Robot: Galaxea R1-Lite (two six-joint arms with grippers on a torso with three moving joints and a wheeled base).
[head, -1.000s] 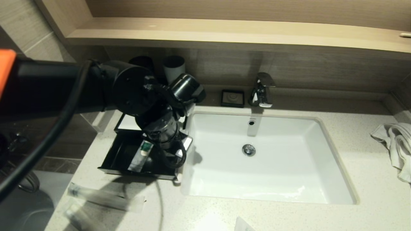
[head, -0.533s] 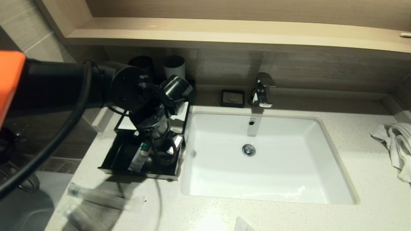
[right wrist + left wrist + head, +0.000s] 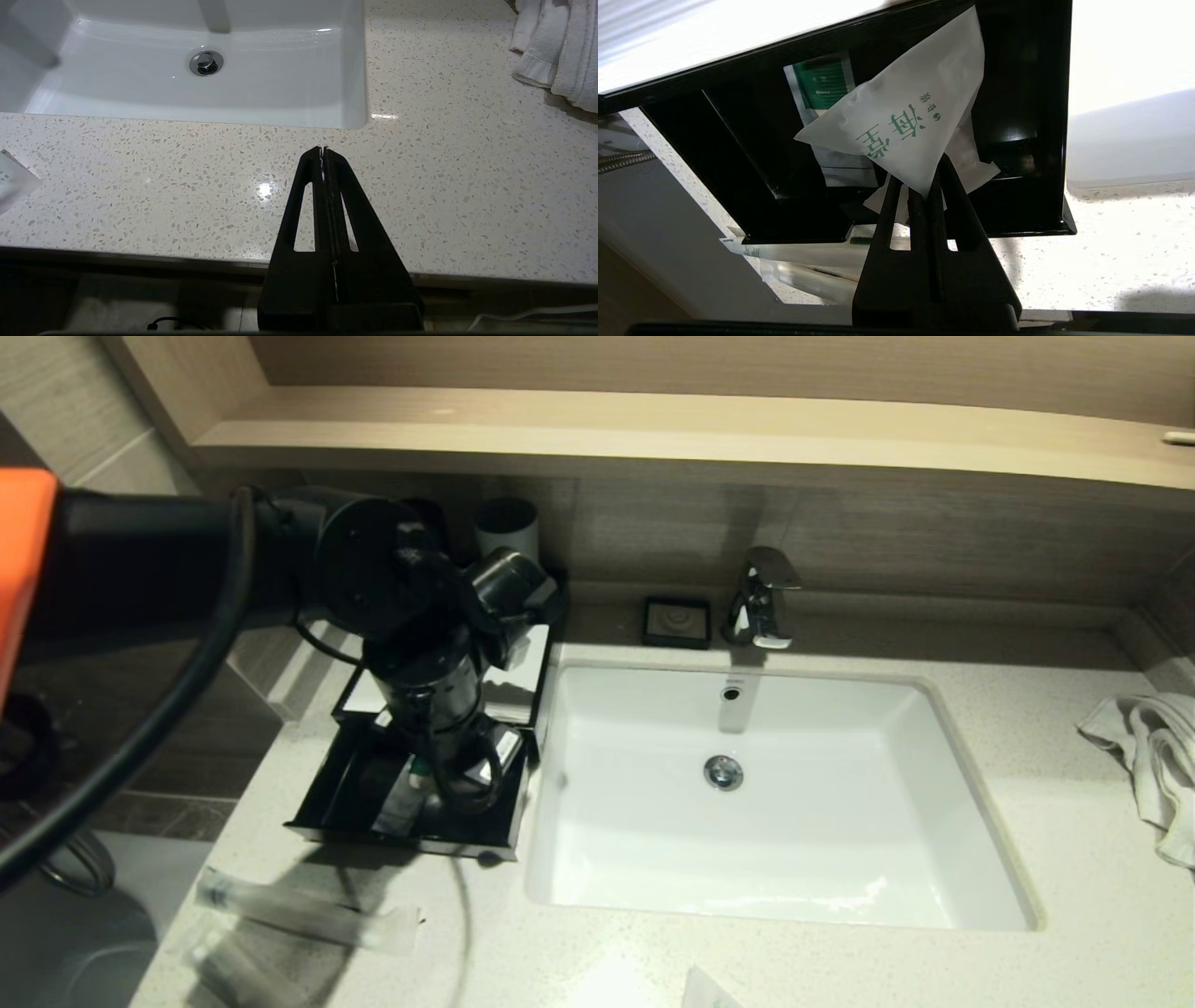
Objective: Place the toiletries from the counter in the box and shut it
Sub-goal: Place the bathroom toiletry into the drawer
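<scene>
The black box (image 3: 401,835) stands open on the counter to the left of the sink, its drawer pulled out in front of its white top. My left gripper (image 3: 464,782) hangs over the box, shut on a corner of a white sachet (image 3: 906,112) with green characters. The left wrist view shows the gripper (image 3: 924,189) above the box's inside (image 3: 1017,205). A green-and-white packet (image 3: 822,88) and another white sachet (image 3: 973,156) lie inside. Clear-wrapped toiletries (image 3: 299,907) lie on the counter in front of the box. My right gripper (image 3: 323,150) is shut and empty above the counter's front edge.
The white sink (image 3: 971,840) is to the right of the box, with a faucet (image 3: 764,597) and a black soap dish (image 3: 676,621) behind it. Cups (image 3: 507,527) stand behind the box. A towel (image 3: 1148,747) lies far right. A white packet (image 3: 705,991) lies at the front edge.
My left arm has moved a little left, with the sachet still over the box. The right arm has not moved.
</scene>
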